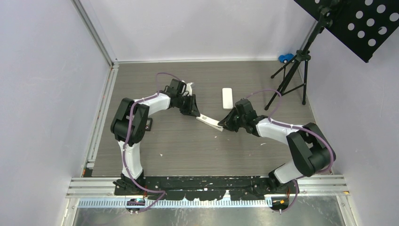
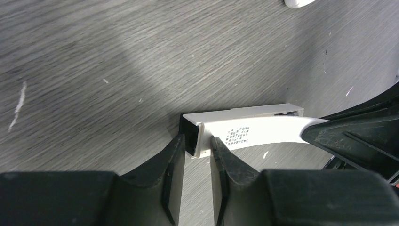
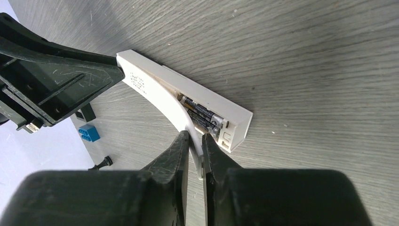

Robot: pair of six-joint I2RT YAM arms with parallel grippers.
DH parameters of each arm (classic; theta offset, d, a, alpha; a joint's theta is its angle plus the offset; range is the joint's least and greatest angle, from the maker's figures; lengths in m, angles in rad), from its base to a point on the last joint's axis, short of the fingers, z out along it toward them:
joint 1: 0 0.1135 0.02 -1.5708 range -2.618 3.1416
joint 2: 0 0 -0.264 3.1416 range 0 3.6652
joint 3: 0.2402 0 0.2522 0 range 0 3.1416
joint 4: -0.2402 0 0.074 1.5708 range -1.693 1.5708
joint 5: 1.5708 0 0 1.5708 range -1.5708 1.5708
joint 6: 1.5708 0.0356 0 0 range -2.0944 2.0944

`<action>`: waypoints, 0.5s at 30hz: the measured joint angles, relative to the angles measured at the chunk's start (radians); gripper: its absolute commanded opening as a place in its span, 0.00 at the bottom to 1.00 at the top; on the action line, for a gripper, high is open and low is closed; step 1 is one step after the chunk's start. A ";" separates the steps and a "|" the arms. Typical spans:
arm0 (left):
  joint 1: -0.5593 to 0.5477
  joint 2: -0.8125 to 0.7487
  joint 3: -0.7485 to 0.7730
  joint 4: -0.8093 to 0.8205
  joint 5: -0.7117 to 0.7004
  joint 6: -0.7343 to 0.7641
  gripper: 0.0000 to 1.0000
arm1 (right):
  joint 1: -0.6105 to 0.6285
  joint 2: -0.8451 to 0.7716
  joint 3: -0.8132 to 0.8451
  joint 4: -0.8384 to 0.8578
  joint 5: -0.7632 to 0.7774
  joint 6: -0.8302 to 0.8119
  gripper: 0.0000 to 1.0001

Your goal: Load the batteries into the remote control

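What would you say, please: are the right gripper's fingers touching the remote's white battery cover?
Touching. The right wrist view shows the thin battery cover passing between both fingers, pinched with no gap visible on either side.

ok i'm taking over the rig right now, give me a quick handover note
Left gripper: closed on one end of the remote control, steadying it.
Right gripper: pinching the free end of the battery cover, which bows up off the remote control.
Done: two batteries lie in the open compartment.
Left: the cover is not seated. Probably press it down flat until it latches, then let go with both grippers.
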 measured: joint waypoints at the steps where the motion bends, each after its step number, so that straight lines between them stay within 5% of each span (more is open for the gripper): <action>1: -0.002 0.002 0.006 -0.007 0.003 0.001 0.23 | 0.000 -0.008 -0.005 -0.002 0.002 -0.001 0.22; 15: -0.019 0.022 0.046 -0.050 0.004 0.006 0.22 | -0.007 -0.156 -0.017 -0.290 0.080 -0.043 0.48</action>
